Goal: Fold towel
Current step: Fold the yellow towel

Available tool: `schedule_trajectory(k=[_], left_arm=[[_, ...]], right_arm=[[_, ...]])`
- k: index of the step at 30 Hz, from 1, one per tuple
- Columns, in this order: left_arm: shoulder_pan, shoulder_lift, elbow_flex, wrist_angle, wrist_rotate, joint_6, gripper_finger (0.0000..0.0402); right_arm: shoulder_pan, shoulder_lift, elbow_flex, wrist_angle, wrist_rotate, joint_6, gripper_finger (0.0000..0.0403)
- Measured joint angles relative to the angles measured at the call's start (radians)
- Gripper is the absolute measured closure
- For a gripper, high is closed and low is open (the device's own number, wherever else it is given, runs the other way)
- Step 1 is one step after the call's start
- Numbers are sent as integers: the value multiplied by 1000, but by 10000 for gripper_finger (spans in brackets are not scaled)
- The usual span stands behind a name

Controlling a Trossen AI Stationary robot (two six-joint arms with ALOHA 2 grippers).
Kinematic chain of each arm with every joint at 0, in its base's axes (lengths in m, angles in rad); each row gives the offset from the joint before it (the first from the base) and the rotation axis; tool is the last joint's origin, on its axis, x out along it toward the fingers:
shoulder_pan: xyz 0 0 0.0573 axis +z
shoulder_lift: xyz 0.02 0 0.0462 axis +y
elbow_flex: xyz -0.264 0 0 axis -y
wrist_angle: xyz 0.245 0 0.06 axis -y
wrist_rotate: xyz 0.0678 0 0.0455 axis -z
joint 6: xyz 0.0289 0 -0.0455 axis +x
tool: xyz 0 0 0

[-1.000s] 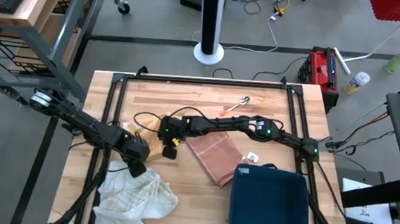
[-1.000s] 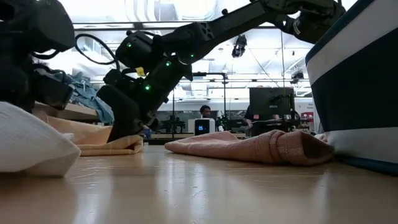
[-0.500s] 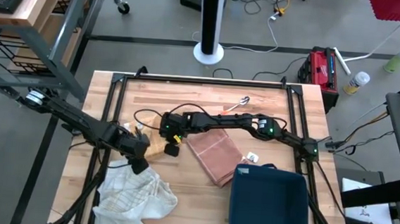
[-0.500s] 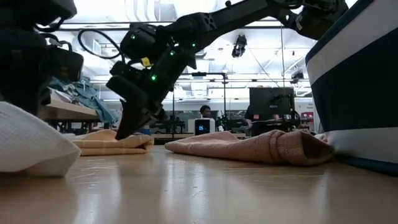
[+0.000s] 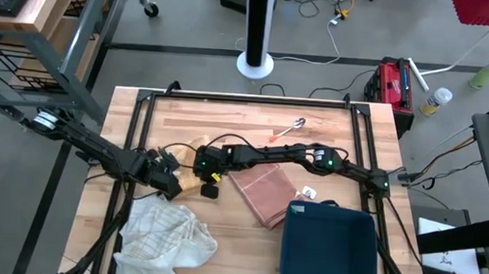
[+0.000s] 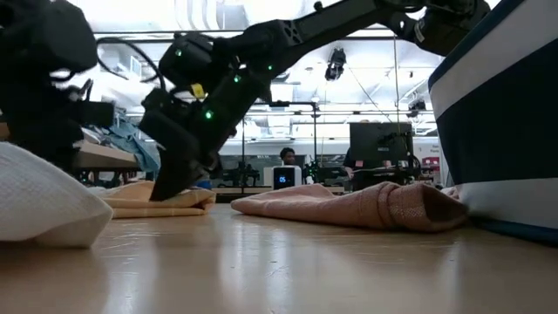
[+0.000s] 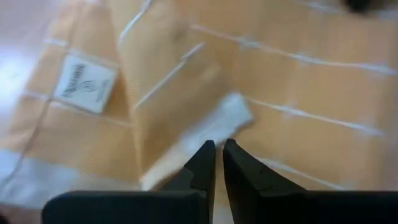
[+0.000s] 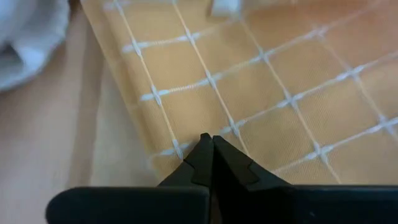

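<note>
Since half a second back, the left gripper has drawn closer over the orange towel [image 5: 188,178], and has shifted up beside it. From above, the left gripper [image 5: 169,186] sits at the towel's left edge and the right gripper [image 5: 208,183] at its right edge, the towel bunched between them on the left part of the wooden table [image 5: 254,120]; a pink towel [image 5: 262,188] lies just right of it, a white cloth [image 5: 167,238] below it, a dark blue bin [image 5: 330,251] further right. At table height, the right gripper [image 6: 170,185] presses down on the orange towel [image 6: 148,202], with the pink towel [image 6: 357,204] beside it and the white cloth [image 6: 44,205] in front. Through the left wrist, the left gripper [image 7: 219,147] shows its fingers nearly together, a thin gap only, over the striped towel [image 7: 298,93] with its label [image 7: 85,74]. Through the right wrist, the right gripper [image 8: 207,140] has its fingers pressed together at the checked towel's [image 8: 273,87] edge; whether cloth is pinched, I can't tell.
</note>
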Motion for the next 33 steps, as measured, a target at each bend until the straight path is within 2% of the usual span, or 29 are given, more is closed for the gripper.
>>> schedule_trajectory(k=[4,11,16,19,24,27,33], left_arm=[[0,-24,6,-167,-115,-220,392],[0,-151,72,-296,-144,-276,399],[2,-198,84,-326,-194,-330,400],[-1,-215,92,-266,-161,-236,401],[-1,-207,63,-29,-80,122,400],[17,-175,29,49,-94,150,401],[28,-44,4,110,-69,90,400]], right_arm=[[-1,7,0,-10,1,2,401],[-8,7,-4,-15,7,-1,401],[-7,7,-4,-16,27,-4,401],[-7,7,-5,-15,30,-7,401],[-8,7,-5,-11,30,-15,401],[-9,7,-5,-8,31,-14,400],[-9,7,-5,-10,33,-12,401]])
